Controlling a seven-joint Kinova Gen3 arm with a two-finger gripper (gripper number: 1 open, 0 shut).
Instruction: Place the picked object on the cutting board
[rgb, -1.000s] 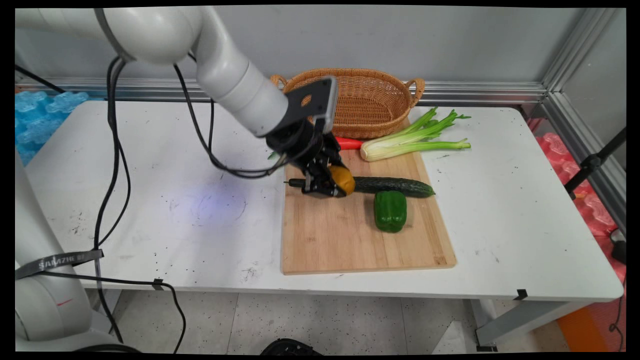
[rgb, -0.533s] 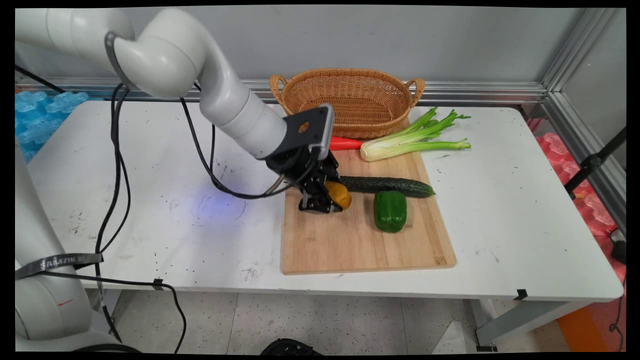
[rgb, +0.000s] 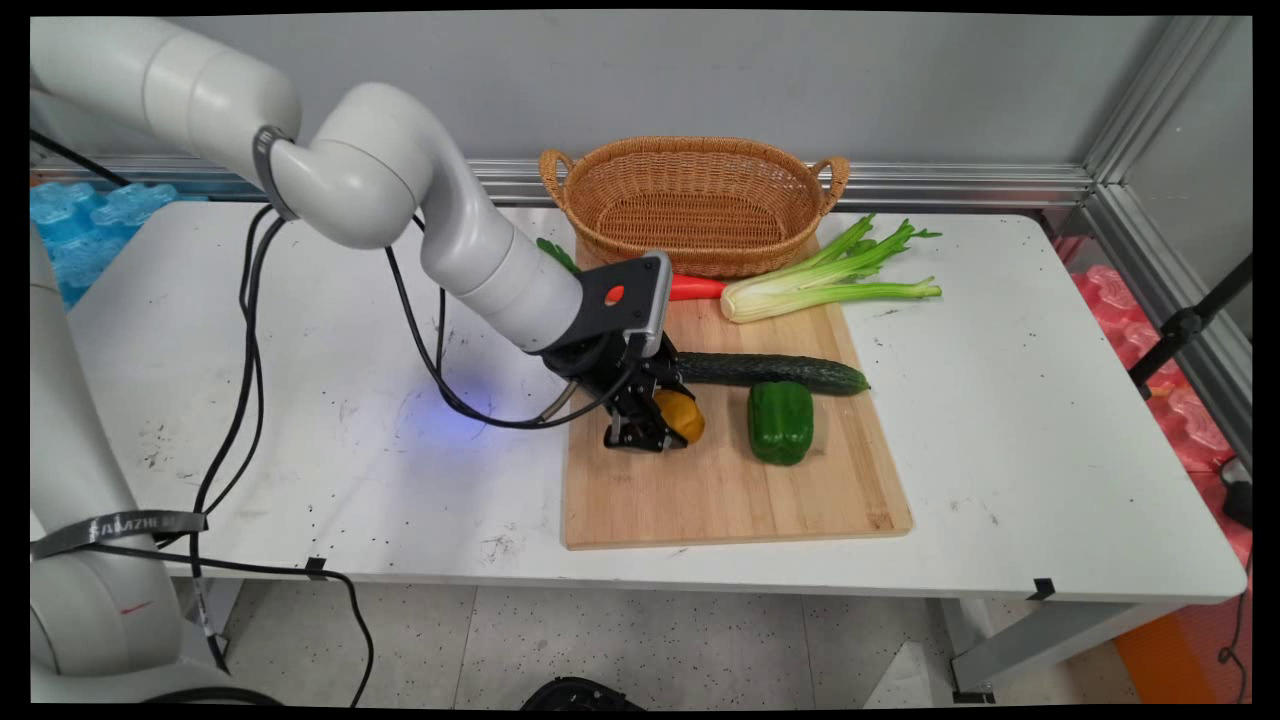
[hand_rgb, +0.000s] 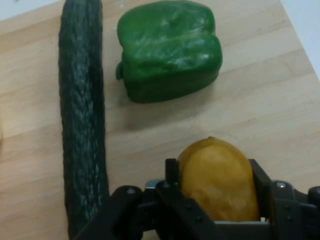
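Clamped with gripper fingers on yellow-orange fruit above cutting board, near cucumber and green pepper.

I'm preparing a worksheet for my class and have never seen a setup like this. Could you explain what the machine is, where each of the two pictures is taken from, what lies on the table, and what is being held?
This is a white robot arm ending in a black two-finger claw. The wide picture comes from a fixed camera looking down across the white table. The close picture comes from a camera on the hand, looking along the claw.

On the table lies a wooden cutting board. On it are a long dark green cucumber, a green bell pepper and pale green celery stalks. A red vegetable shows partly behind the arm. An oval woven wicker basket stands behind the board.

The claw is shut on a yellow-orange rounded fruit, low over the board beside the cucumber.
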